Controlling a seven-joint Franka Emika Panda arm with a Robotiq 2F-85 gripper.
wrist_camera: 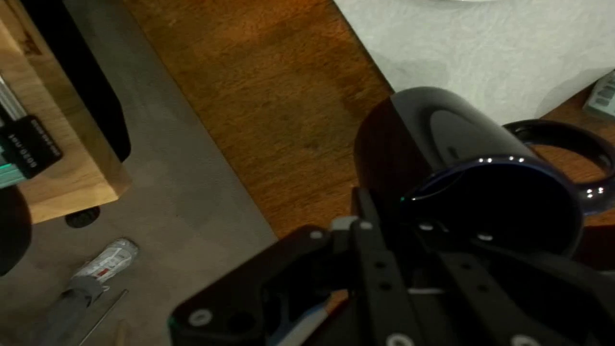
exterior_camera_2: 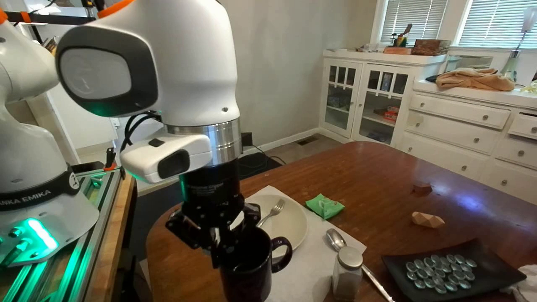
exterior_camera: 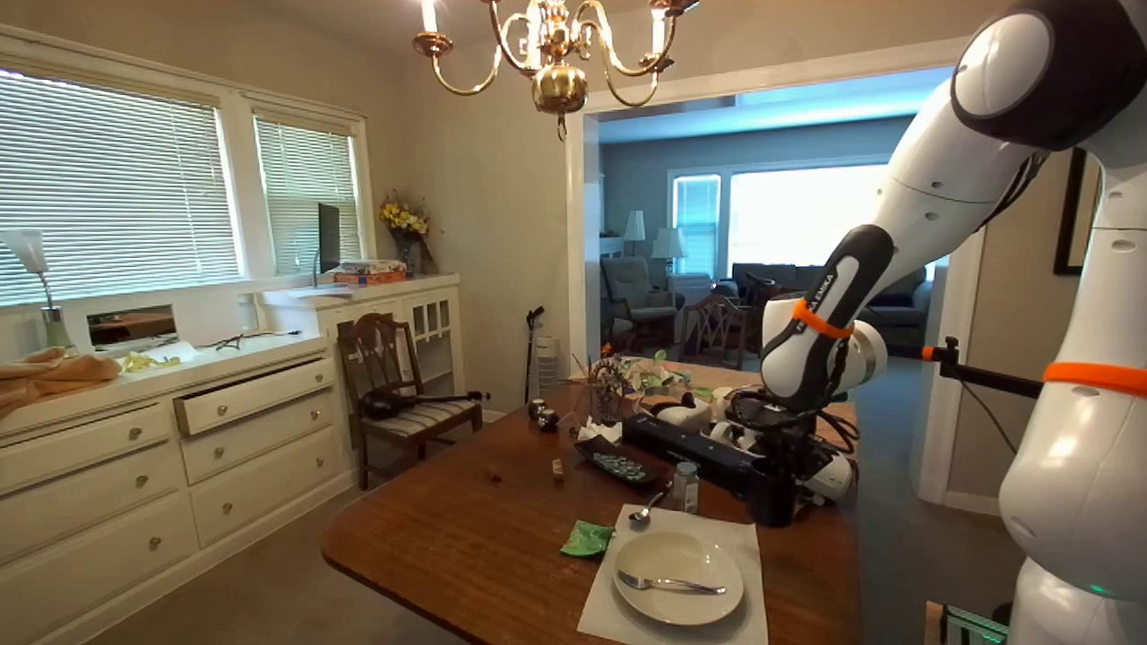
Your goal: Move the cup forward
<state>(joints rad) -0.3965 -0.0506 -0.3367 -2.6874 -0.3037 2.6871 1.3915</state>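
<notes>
The cup is a dark, near-black mug [exterior_camera_2: 247, 281] with its handle toward the plate and jar side. It also shows in an exterior view as a dark cylinder [exterior_camera: 773, 502] near the table's edge, and in the wrist view [wrist_camera: 432, 134] with its open mouth and handle. My gripper [exterior_camera_2: 222, 251] points down at the cup's rim, on the side away from the handle. In the wrist view the gripper [wrist_camera: 391, 211] has one finger outside the wall and one inside the mouth, close together on the wall. The fingertip inside is hidden in the dark. I cannot tell whether the cup's base touches the table.
A white plate [exterior_camera: 659, 605] with a fork lies on a white paper mat [exterior_camera: 600, 618]. A spoon [exterior_camera_2: 335, 239], a glass jar [exterior_camera_2: 347, 277], a green packet [exterior_camera_2: 325, 206] and a black tray [exterior_camera_2: 398, 272] of glass beads are nearby. The table's edge [wrist_camera: 211, 129] runs close by the cup.
</notes>
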